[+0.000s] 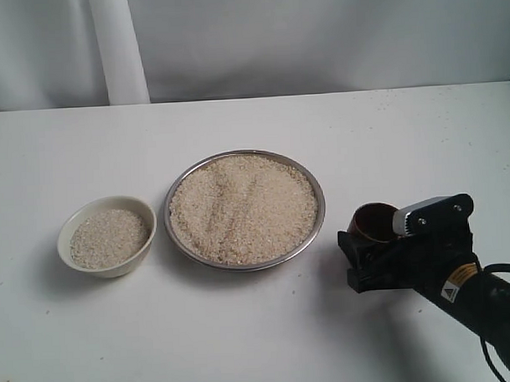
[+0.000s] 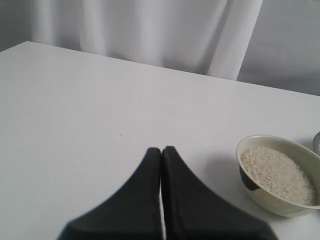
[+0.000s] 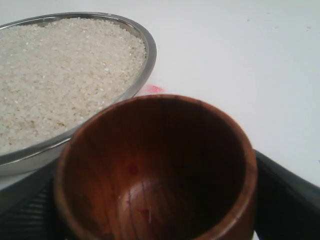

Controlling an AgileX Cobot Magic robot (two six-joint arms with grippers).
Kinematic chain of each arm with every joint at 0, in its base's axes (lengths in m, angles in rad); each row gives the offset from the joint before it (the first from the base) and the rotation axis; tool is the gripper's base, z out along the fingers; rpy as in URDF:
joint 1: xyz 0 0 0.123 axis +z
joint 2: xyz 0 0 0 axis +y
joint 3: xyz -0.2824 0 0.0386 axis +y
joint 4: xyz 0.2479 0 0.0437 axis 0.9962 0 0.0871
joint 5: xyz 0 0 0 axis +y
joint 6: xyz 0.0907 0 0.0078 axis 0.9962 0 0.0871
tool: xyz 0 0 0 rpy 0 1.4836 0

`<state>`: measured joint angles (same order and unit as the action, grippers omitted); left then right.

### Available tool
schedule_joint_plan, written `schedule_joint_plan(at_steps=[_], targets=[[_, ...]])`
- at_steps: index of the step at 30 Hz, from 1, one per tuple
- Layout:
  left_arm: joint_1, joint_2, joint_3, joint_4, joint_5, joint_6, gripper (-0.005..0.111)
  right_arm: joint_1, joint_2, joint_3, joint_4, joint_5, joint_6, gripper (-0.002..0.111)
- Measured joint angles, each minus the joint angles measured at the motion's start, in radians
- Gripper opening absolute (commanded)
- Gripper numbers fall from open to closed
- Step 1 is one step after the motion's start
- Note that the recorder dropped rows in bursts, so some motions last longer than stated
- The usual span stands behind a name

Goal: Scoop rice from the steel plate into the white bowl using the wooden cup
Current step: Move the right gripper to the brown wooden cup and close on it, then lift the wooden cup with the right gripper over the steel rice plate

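The steel plate [image 1: 321,207] [image 3: 150,50] sits mid-table, heaped with rice [image 1: 243,208] [image 3: 60,75]. Left of it stands the white bowl [image 1: 115,267] [image 2: 280,207], partly filled with rice [image 1: 108,236]. The wooden cup [image 1: 375,220] [image 3: 150,165] stands upright and empty on the table, just right of the plate. My right gripper [image 1: 374,239] [image 3: 155,200] is around it, and its dark fingers [image 3: 285,200] lie against both sides of the cup. My left gripper [image 2: 161,150] is shut on nothing over bare table, with the bowl off to one side; the exterior view does not show it.
A white curtain [image 1: 116,45] hangs behind the table's far edge. A small red mark [image 3: 152,90] lies on the tabletop between plate and cup. Bare white tabletop [image 1: 243,325] stretches in front of the vessels.
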<state>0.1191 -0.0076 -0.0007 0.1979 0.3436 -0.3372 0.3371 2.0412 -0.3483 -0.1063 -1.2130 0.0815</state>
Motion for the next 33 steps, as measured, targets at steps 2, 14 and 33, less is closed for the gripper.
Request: schedule_joint_plan(at_steps=[2, 14, 33], targets=[[0.000, 0.000, 0.000, 0.000, 0.000, 0.000, 0.000, 0.000, 0.000, 0.000, 0.000, 0.000, 0.000, 0.046], [0.000, 0.000, 0.000, 0.000, 0.000, 0.000, 0.000, 0.000, 0.000, 0.000, 0.000, 0.000, 0.000, 0.000], [0.000, 0.000, 0.000, 0.000, 0.000, 0.000, 0.000, 0.000, -0.521, -0.012, 0.038, 0.474, 0.000, 0.000]])
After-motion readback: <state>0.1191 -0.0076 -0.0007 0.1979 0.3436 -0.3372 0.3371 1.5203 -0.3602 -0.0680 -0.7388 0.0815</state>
